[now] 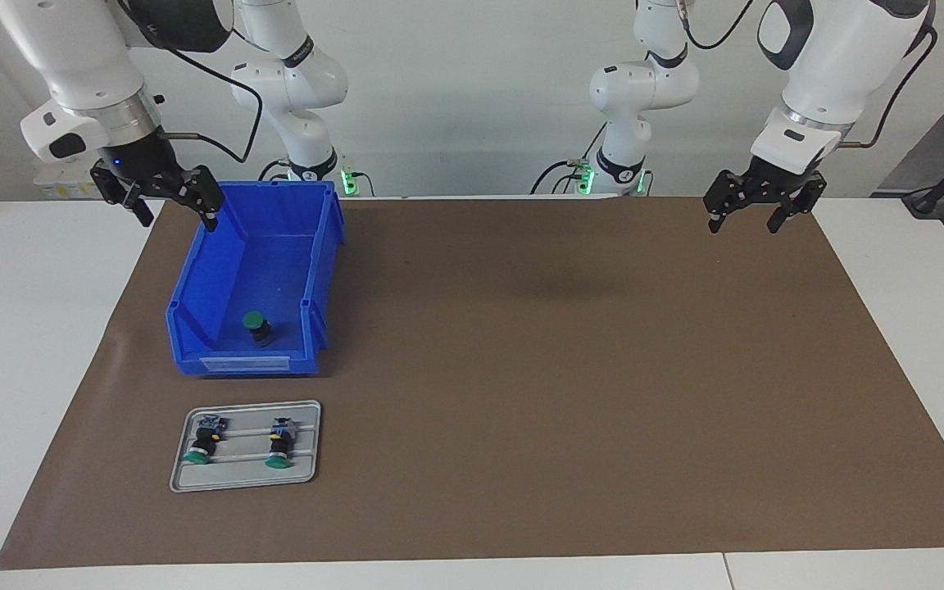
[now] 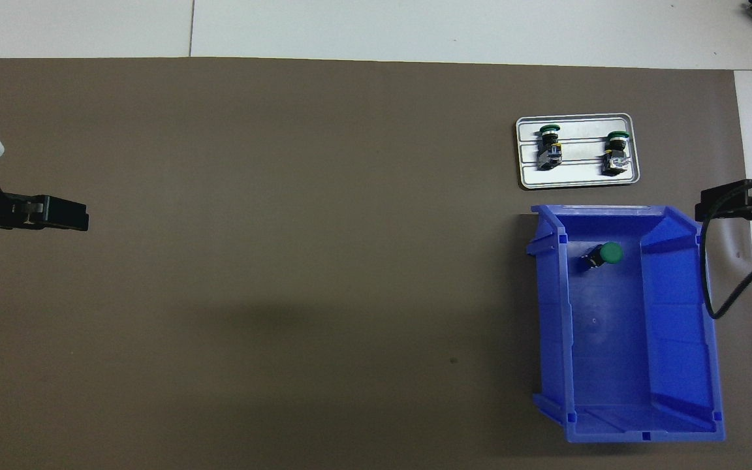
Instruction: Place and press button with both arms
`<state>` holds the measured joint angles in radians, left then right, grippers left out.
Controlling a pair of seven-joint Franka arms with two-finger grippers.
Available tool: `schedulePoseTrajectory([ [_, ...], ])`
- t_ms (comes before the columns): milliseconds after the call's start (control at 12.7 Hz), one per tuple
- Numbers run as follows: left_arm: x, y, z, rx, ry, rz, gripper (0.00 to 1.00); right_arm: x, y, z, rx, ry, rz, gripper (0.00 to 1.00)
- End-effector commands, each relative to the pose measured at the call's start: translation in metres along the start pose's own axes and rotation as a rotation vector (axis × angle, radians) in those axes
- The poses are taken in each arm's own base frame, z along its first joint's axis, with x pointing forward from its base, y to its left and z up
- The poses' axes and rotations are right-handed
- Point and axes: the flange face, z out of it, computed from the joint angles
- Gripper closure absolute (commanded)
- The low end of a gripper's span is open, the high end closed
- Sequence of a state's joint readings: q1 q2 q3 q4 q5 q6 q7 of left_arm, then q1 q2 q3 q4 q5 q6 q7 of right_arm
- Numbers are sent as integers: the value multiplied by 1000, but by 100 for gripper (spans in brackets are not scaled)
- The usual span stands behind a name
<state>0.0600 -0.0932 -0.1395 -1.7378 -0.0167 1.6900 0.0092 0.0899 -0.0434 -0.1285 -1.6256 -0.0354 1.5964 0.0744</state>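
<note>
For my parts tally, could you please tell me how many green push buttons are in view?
3: one button in the blue bin; two, the first and second, lying side by side on the grey tray. None seems hidden.

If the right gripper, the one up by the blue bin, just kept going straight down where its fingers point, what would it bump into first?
Probably the blue bin, or the brown mat just beside it. The open right gripper hangs over the bin's outer wall, at the end nearer the grey tray; depth is hard to judge. Not the button inside.
</note>
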Motion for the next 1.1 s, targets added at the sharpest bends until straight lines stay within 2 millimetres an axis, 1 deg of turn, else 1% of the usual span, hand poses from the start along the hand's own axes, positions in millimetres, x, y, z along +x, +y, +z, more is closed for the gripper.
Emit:
schedulePoseTrajectory([
  [0,-4,-2,1,6,7,-6,0,-1,-1,-5,20,-12,-17,0],
  [236,-4,-1,1,6,6,-3,0,-3,1,-2,23,-36,-8,0],
  [315,-4,-1,1,6,6,-3,0,-6,3,-7,23,-33,-10,0],
  [472,-4,-1,1,6,7,-4,0,-8,-2,-9,16,-29,-22,0],
  [708,-4,-1,1,6,6,-3,0,-8,-3,-10,6,-24,-28,0],
  [787,-4,-1,1,6,6,-3,0,-8,-6,-9,5,-25,-40,0],
  [866,-4,-1,1,6,7,-4,0,-9,-15,-8,1,-23,-58,0],
  [1023,-4,-1,2,6,5,-4,0,-10,-14,-10,-16,-12,-65,0],
])
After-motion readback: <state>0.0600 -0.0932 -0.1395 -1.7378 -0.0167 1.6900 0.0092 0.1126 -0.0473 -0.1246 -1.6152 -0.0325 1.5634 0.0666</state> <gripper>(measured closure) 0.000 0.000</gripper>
